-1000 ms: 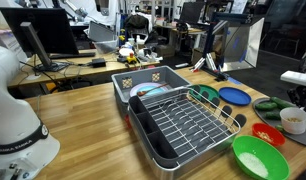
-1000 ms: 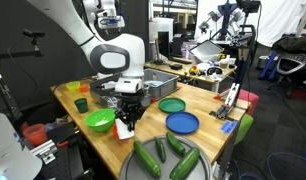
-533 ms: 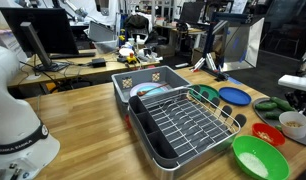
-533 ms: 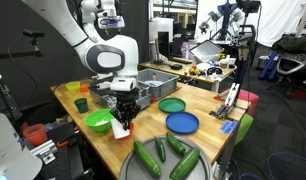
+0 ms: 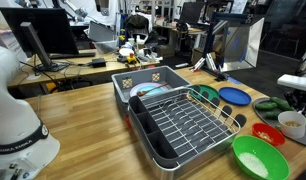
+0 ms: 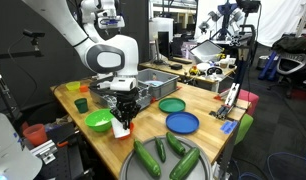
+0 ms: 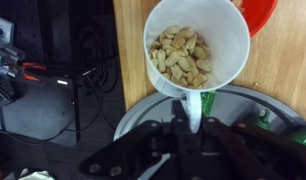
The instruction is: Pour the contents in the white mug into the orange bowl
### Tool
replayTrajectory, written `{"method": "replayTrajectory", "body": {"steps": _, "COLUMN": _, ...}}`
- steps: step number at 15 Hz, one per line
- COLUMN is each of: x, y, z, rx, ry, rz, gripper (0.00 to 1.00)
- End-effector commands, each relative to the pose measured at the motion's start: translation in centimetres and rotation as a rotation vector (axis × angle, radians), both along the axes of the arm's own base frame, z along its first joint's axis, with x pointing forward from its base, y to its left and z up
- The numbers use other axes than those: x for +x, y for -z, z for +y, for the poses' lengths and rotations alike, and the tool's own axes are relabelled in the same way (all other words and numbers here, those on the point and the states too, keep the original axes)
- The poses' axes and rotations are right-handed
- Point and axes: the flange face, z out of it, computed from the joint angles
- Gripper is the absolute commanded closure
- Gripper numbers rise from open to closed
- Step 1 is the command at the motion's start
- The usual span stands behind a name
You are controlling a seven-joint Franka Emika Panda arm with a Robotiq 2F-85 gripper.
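Observation:
The white mug [image 7: 190, 45] is upright and full of pale nut pieces. My gripper [image 7: 193, 122] is shut on its handle [image 7: 192, 105] from below in the wrist view. In both exterior views the white mug [image 5: 293, 122] [image 6: 121, 126] hangs just under my gripper [image 5: 297, 92] [image 6: 124, 106]. The orange bowl [image 5: 268, 133] stands right beside the mug, between it and the green bowl [image 5: 253, 156]. Only the orange bowl's rim [image 7: 259, 12] shows at the top right of the wrist view.
A dish rack [image 5: 183, 120] fills the table's middle. A blue plate [image 5: 233, 96] and a green dish [image 5: 203, 94] lie behind the bowls. A grey plate [image 6: 143, 170] with cucumbers [image 6: 163, 158] sits at the table's end, its rim [image 7: 143, 105] under the mug.
The gripper and the mug shifted slightly sideways a second ago; since half a second ago they have stayed still.

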Motion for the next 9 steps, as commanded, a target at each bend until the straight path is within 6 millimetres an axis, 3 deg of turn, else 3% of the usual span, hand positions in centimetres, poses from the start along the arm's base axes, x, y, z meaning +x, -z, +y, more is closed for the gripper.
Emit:
{"method": "replayTrajectory", "body": {"steps": 1, "x": 0.0, "y": 0.0, "z": 0.0, "rx": 0.0, "ry": 0.0, "rz": 0.001, "gripper": 0.91}}
{"method": "replayTrajectory", "body": {"steps": 3, "x": 0.0, "y": 0.0, "z": 0.0, "rx": 0.0, "ry": 0.0, "rz": 0.001, "gripper": 0.91}}
{"method": "replayTrajectory", "body": {"steps": 4, "x": 0.0, "y": 0.0, "z": 0.0, "rx": 0.0, "ry": 0.0, "rz": 0.001, "gripper": 0.98}}
{"method": "replayTrajectory", "body": {"steps": 9, "x": -0.8, "y": -1.6, "z": 0.3, "rx": -0.196, "ry": 0.022, "rz": 0.032, "gripper": 0.98}}
